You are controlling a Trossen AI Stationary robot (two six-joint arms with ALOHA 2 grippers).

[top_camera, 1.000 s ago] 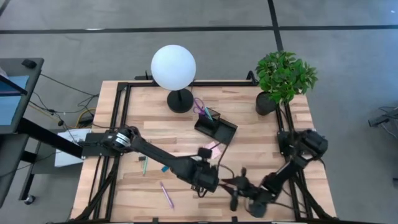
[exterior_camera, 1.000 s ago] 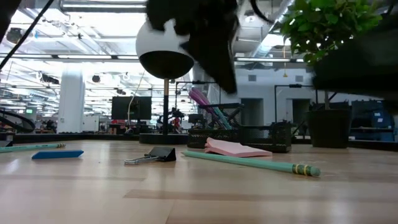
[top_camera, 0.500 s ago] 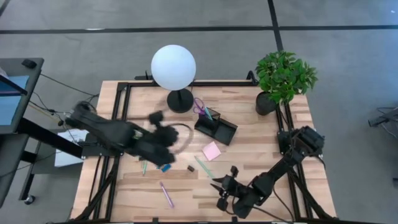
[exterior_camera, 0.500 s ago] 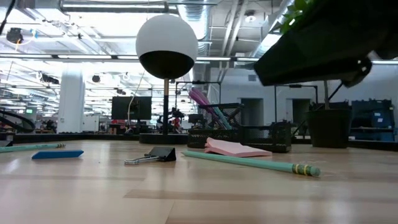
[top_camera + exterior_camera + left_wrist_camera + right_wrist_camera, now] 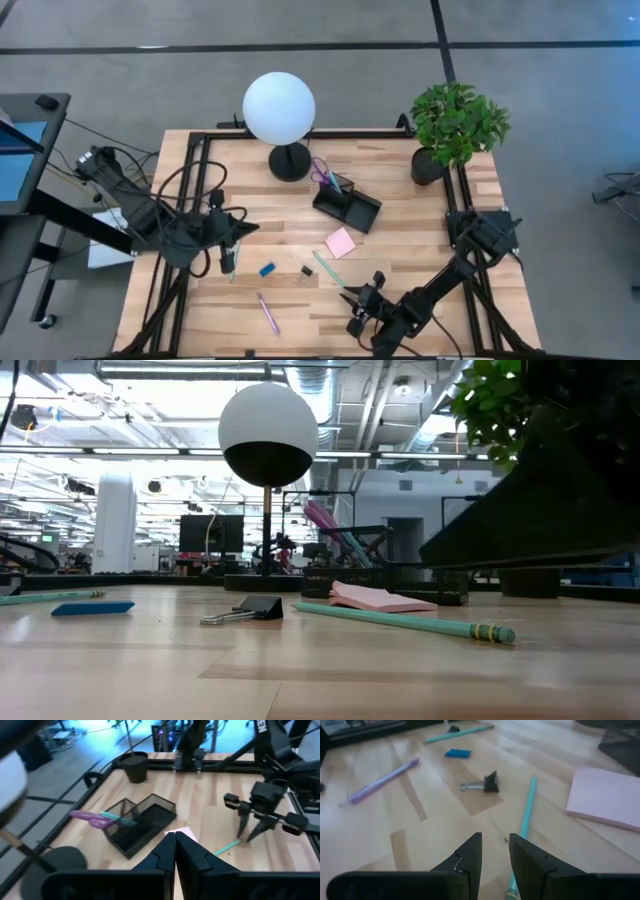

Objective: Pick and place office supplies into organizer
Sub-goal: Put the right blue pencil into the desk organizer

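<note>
At surface left edge: left tool (image 5: 226, 246) closed, empty, above teal pen (image 5: 231, 268). Rightward: blue block (image 5: 267, 269), purple pen (image 5: 268, 313), black clip (image 5: 306, 271), second teal pen (image 5: 326, 268), pink pad (image 5: 340, 242). Organizer (image 5: 347, 207) behind, scissors (image 5: 322, 172) standing in cup section. Right tool (image 5: 358, 305) part open, empty, near front edge, over that pen's end.

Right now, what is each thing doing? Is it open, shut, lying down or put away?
Left gripper: shut, empty, above the table's left side.
Right gripper: open, empty, over the teal pencil.
Scissors: standing in the organizer.
Teal pencil: lying flat.
Purple pen: lying flat.
Sticky pad: lying flat beside the organizer.
Clip: lying on the table.
Blue block: lying on the table.
</note>
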